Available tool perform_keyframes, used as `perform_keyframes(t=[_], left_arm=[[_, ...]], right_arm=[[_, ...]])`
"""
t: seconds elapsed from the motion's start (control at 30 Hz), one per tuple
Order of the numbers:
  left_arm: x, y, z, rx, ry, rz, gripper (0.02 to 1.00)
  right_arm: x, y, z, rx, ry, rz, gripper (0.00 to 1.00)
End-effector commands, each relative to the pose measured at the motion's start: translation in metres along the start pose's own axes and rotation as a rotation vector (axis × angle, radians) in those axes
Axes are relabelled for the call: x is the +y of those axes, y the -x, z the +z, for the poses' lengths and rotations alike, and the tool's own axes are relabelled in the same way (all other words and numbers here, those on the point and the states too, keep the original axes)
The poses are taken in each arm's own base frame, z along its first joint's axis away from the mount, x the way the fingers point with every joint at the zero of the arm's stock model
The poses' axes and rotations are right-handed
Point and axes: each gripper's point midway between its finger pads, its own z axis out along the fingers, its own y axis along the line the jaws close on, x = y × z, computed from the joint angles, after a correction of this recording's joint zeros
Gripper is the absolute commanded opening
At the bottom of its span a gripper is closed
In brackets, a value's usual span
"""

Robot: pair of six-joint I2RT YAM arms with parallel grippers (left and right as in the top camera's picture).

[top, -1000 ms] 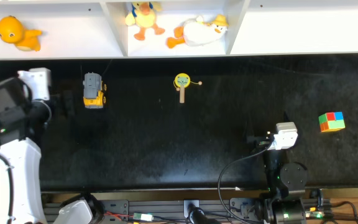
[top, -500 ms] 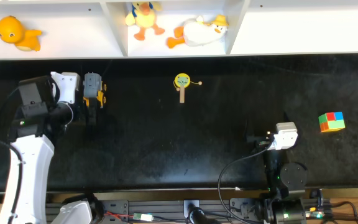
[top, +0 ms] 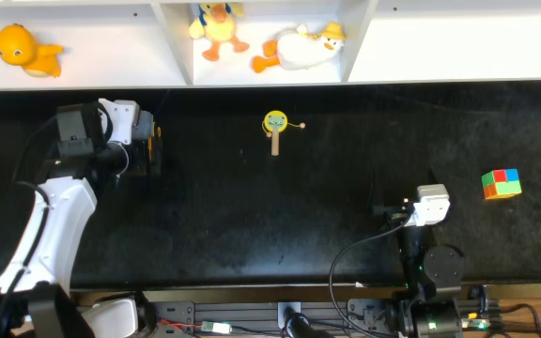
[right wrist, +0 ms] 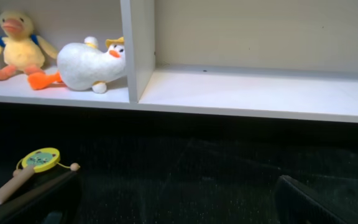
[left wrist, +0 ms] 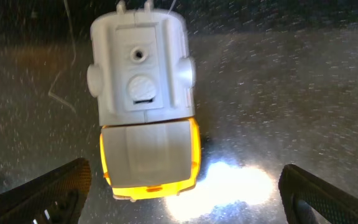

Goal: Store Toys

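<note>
A grey and yellow toy truck (left wrist: 145, 93) lies on the black table, right below my left gripper (left wrist: 179, 208). That gripper is open, one finger (left wrist: 42, 193) on each side of the truck's yellow end and not touching it. From above, the left gripper (top: 137, 141) covers most of the truck (top: 156, 133). A small green and yellow rattle drum (top: 275, 125) on a wooden stick lies mid-table, and also shows as the drum (right wrist: 33, 165) in front of my right gripper (right wrist: 179, 214). The right gripper (top: 419, 208) stays open near its base. A multicoloured cube (top: 501, 184) sits at the right.
A white shelf (top: 364, 42) runs along the table's far edge. An orange duck (top: 26, 49) sits in its left compartment. A yellow plush duck (top: 219, 26) and a white plush duck (top: 299, 47) fill the middle one, seen again as the white duck (right wrist: 92, 65).
My left arm has swung rightward from the table's left edge and now hangs over the toy truck. The right arm and the other toys have not moved.
</note>
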Motion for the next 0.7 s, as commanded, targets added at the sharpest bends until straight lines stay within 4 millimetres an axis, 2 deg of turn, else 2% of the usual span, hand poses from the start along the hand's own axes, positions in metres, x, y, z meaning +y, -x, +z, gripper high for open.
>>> perform_keyframes(t=[0.03, 0.33, 0.7], left_arm=[[0.009, -0.007, 0.006, 0.029, 0.053, -0.053, 0.972], [0.012, 0.003, 0.009, -0.01, 0.064, -0.046, 0.969], [0.015, 0.002, 0.019, 0.001, 0.063, -0.048, 0.956]], right_arm=[[-0.001, 0.004, -0.001, -0.015, 0.0, 0.008, 0.996], [-0.001, 0.004, -0.001, -0.015, 0.0, 0.008, 0.996], [-0.001, 0.004, -0.001, -0.015, 0.0, 0.008, 0.996]])
